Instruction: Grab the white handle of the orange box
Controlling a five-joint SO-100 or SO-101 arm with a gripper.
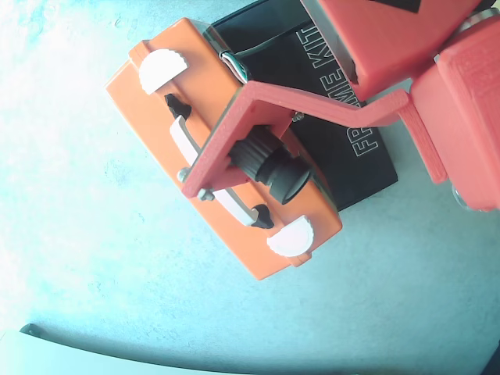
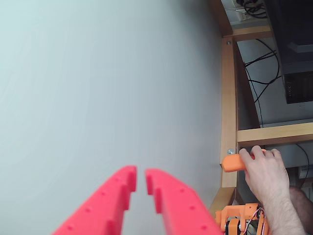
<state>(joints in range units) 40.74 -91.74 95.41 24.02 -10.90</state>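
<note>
In the overhead view the orange box (image 1: 148,109) lies diagonally on the pale table. Its white handle (image 1: 184,137) runs along its length between black mounts. The handle's middle is hidden under the red arm's camera bracket (image 1: 234,141). The fingers do not show in this view. In the wrist view my red gripper (image 2: 141,181) has its fingertips a thin gap apart with nothing between them, against a plain pale panel. Neither box nor handle shows there.
Two white half-round latches (image 1: 162,69) (image 1: 291,238) sit on the box. A black box lettered "FRAME KIT" (image 1: 351,148) lies against the orange box's far side. In the wrist view a wooden frame and a person's hand (image 2: 259,169) are at the right.
</note>
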